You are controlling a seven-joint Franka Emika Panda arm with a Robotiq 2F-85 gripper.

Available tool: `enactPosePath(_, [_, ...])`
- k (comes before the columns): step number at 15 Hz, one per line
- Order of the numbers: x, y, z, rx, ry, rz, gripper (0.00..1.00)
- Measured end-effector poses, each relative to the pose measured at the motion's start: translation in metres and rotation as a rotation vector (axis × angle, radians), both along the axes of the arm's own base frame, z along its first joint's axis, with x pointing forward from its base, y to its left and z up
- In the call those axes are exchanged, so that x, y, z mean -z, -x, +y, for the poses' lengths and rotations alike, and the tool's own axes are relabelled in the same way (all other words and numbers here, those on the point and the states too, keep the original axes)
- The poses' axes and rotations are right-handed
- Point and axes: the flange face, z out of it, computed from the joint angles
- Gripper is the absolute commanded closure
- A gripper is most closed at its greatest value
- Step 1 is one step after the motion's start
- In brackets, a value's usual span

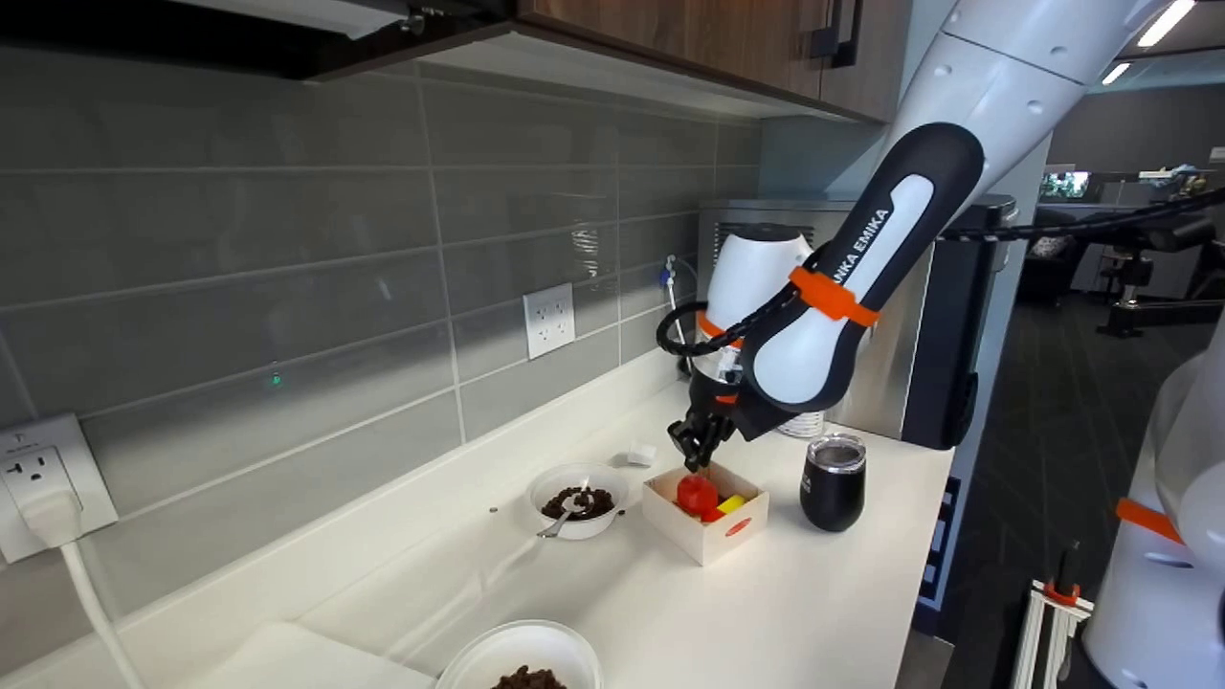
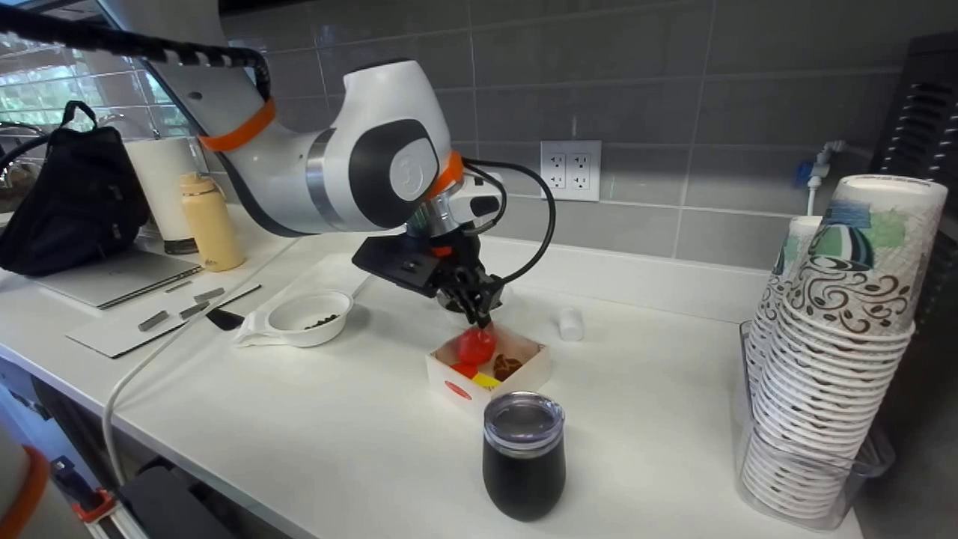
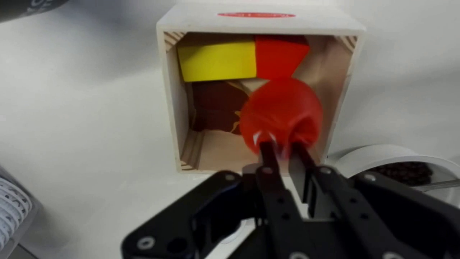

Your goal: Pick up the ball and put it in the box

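Note:
The box (image 3: 201,19) is a low, square, open wooden box with whitish outer walls and a red oval label; it stands on the counter in both exterior views (image 1: 710,547) (image 2: 441,373). The red ball (image 3: 282,104) is at the box opening, toward one side, and also shows in both exterior views (image 1: 697,494) (image 2: 477,346). My gripper (image 3: 283,147) points down from above with its fingertips pinching the ball, whose skin is dented there. The ball looks partly above the rim; whether it touches the box floor is hidden.
The box also holds a yellow block (image 3: 219,61), a red block (image 3: 280,55) and a brown patterned piece (image 3: 219,106). A white bowl with dark contents (image 1: 598,524) and a black cup (image 1: 833,493) stand close by. Stacked paper cups (image 2: 823,389) stand beyond.

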Motion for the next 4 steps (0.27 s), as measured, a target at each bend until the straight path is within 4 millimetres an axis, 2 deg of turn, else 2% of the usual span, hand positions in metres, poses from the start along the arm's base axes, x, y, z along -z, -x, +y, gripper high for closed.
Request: enactPosePath(4, [-0.0013,0.0001,0.0052,0.022,0.01,-0.01,0.19])
